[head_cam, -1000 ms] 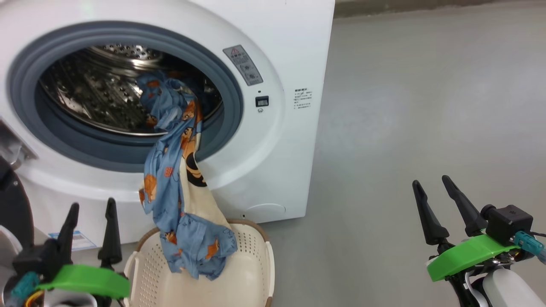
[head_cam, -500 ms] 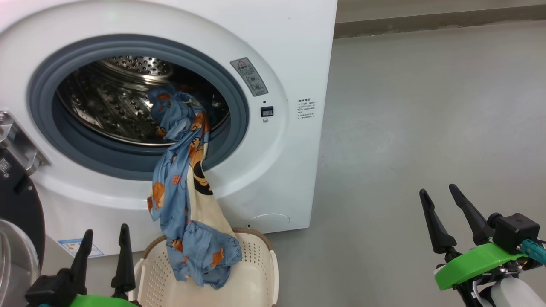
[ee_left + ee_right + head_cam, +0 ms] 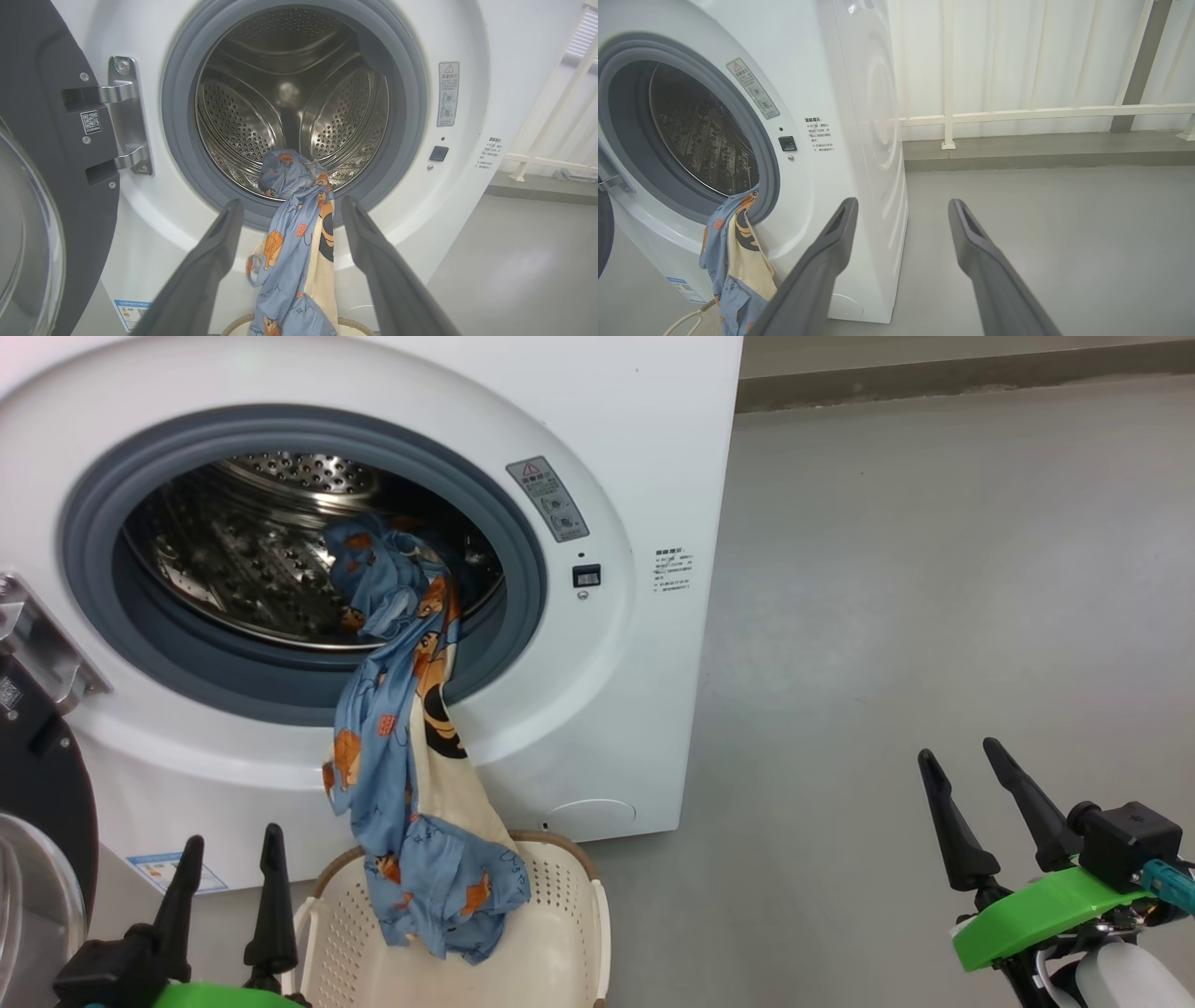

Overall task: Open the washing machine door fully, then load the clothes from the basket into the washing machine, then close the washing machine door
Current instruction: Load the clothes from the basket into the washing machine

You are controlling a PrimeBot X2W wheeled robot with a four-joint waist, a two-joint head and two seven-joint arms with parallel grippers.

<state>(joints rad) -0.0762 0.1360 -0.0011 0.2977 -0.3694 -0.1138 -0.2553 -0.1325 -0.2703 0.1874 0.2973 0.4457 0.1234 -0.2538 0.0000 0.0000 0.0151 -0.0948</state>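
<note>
Gripping, left: left gripper point(image 3: 233, 845), long dark fingers spread, empty, just beside cream perforated plastic basket point(image 3: 555, 915).
Gripping, right: right gripper point(image 3: 957, 751), fingers spread, empty, over grey floor point(image 3: 934, 569).
Clothes: light blue cartoon-print fabric clothes point(image 3: 401, 775), top in steel drum point(image 3: 233, 551), draped over grey rubber ring point(image 3: 523, 579), tail in basket.
Door: round black-rimmed washing machine door point(image 3: 37, 784) open, left of big white washing machine point(image 3: 653, 429).

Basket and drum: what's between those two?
The clothes hang from the drum, over the grey ring, down into the basket. The head view shows it.
</note>
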